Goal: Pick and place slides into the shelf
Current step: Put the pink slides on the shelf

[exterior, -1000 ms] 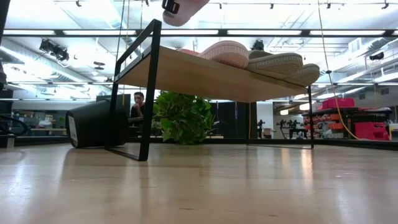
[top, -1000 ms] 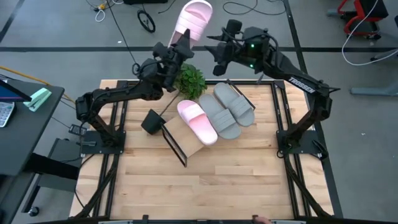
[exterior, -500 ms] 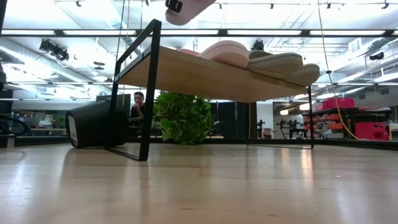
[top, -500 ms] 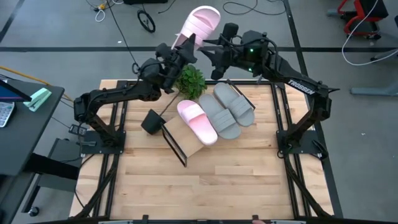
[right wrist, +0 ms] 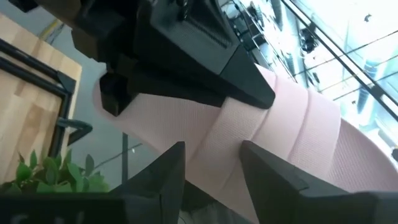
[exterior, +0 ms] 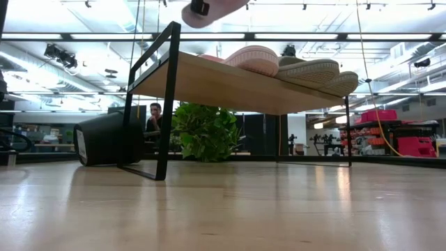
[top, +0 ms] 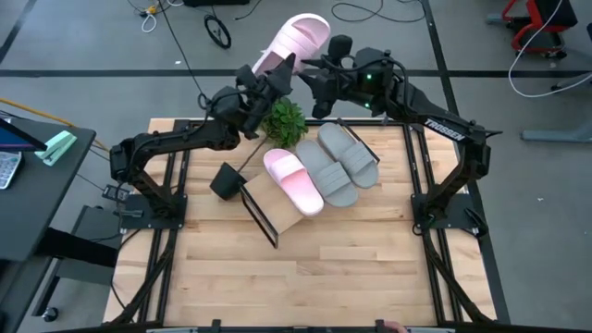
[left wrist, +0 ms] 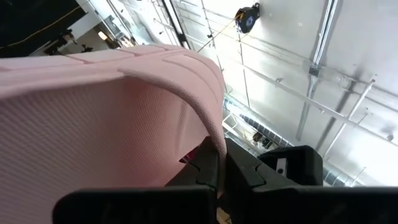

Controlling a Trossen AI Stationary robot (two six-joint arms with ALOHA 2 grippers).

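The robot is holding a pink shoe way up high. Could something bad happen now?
It might. The left gripper pinches only the edge of the pink slide, held high beyond the table's far edge, so it could slip and fall to the floor. The right gripper is open right beside that slide; a clumsy handover could knock it loose. Also, the shelf already carries three slides, leaving one bare spot at its lower end, so a sloppy placement could bump the other pink slide.

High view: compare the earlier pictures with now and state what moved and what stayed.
The raised pink slide, held in the shut left gripper, swung toward the right arm. The right gripper, open, stayed beside it without gripping it. The three slides on the shelf and the plant stayed put.
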